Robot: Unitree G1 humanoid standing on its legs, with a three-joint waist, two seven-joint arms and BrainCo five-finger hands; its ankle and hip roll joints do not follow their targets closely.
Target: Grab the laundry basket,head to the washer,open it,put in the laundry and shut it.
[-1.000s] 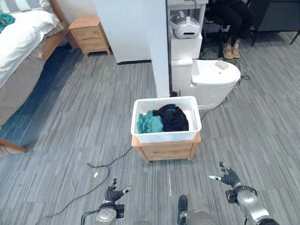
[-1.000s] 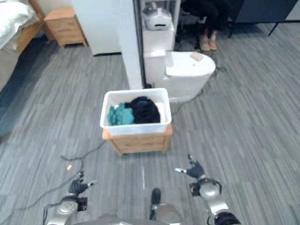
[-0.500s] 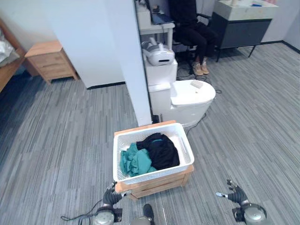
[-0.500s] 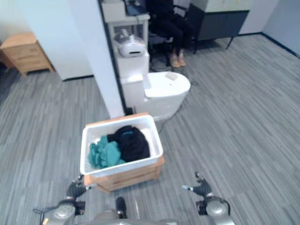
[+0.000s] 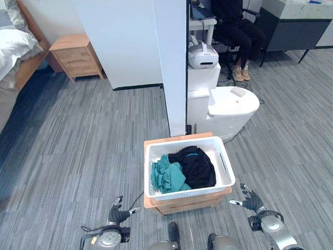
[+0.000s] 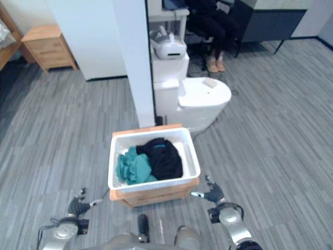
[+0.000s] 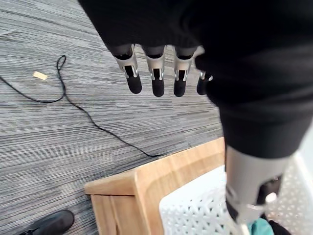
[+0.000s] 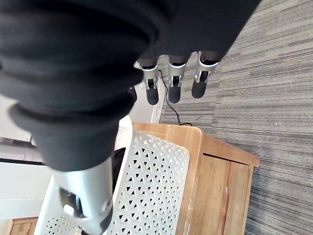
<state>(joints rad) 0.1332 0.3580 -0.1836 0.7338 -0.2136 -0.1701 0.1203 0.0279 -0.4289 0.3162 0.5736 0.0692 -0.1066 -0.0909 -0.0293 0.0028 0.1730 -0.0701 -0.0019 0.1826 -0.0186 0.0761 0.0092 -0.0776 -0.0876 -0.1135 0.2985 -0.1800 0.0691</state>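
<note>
Right hand [image 5: 251,198] loose-fingered, empty, just off the right end of the laundry basket [image 5: 188,193]; left hand [image 5: 117,211] likewise, further off its left end. Basket sits on a wooden stand [image 5: 188,203], long axis left-right, lying between the hands. Right is nearer.

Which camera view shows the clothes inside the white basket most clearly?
The left eye view: it looks down into the laundry basket, showing the teal clothes beside the black clothes. The right eye view shows the same. The wrist views show mostly the black hands up close.
</note>
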